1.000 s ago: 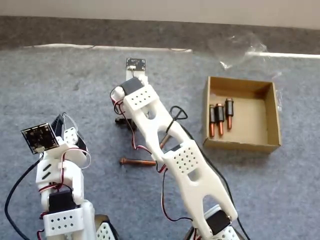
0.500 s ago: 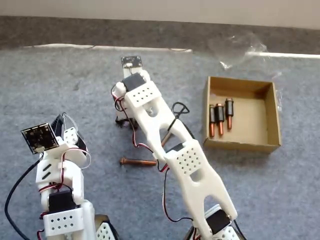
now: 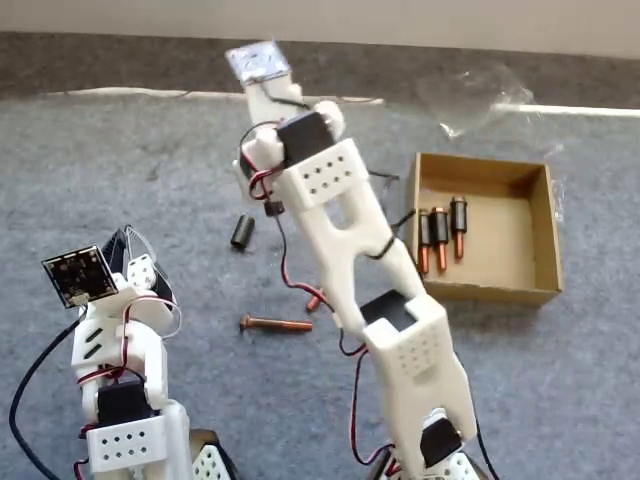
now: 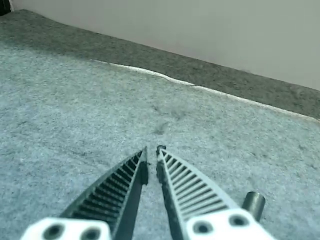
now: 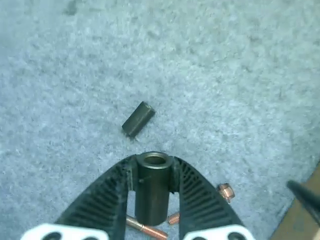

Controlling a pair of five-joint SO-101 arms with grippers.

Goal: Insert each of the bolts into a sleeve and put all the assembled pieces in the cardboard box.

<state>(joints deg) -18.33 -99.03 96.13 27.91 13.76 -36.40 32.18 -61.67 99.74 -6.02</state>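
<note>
Your right gripper pinches an upright black sleeve between its two fingers, open bore facing the camera. In the high view the right arm stretches from 6 o'clock toward 12, its wrist near the far edge of the grey carpet. A loose sleeve lies flat at 9 o'clock of the table's middle, apart from everything. A copper bolt lies at 5 o'clock of that sleeve, and a second bolt pokes out from under the arm. The cardboard box sits at 3 o'clock with three assembled pieces side by side near its 9 o'clock wall; the arm passes just beside that wall. Your left gripper has its fingers pressed almost together on nothing, raised at 9 o'clock, with bare carpet ahead of it. A clear plastic bag lies at 1 o'clock.
</note>
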